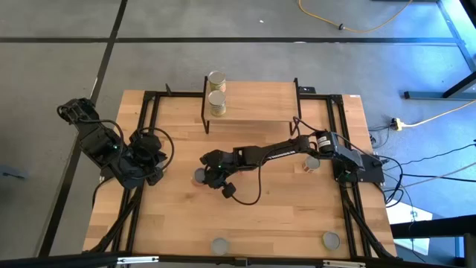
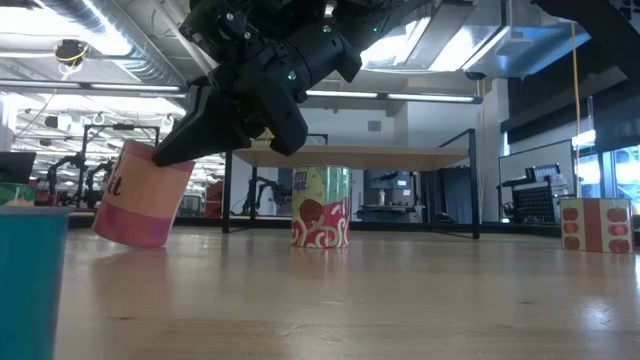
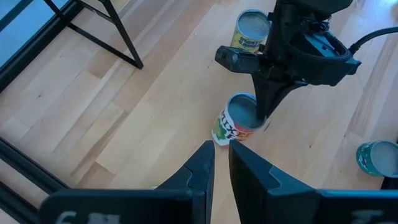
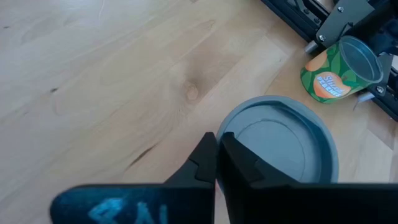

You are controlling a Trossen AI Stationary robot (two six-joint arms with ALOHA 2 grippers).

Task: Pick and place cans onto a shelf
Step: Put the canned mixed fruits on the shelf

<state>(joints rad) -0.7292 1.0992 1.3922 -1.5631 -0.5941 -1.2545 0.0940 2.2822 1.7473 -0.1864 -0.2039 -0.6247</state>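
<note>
Reaching to mid-table, the right gripper is pressing nearly closed fingers against a tilting can, seemingly fumbling its grip; the left gripper, nearly closed and empty, is waiting.

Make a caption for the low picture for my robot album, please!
Right pincer tips a pink can on the table, the shelf behind.

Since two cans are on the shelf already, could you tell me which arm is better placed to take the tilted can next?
Right. Its hand is already on the tilted can mid-table, while the left hand waits farther off at the table's left side.
</note>
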